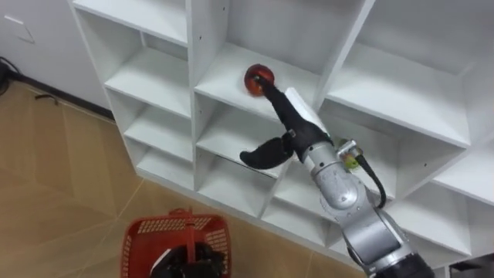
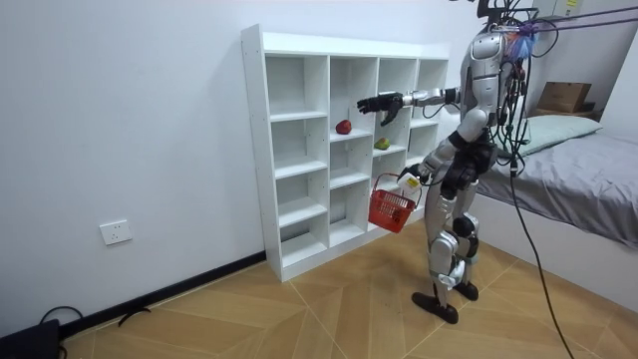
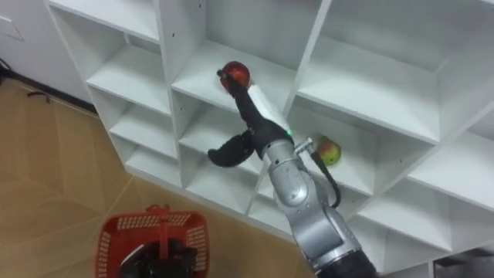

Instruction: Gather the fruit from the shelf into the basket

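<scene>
Reaching the shelved red apple (image 1: 257,76), your right robot hand (image 1: 292,123) has fingers straight (left robot hand (image 1: 193,261) clutches the basket (image 1: 166,228)).

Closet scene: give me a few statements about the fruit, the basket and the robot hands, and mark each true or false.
1. The right robot hand is open, its fingers stretched toward the apple. True.
2. The left robot hand holds the basket. True.
3. The apple lies in the basket. False: it lies on a shelf of the closet.
4. The closet holds just one fruit. False: a second fruit lies on a shelf to the right of the apple and lower.
</scene>
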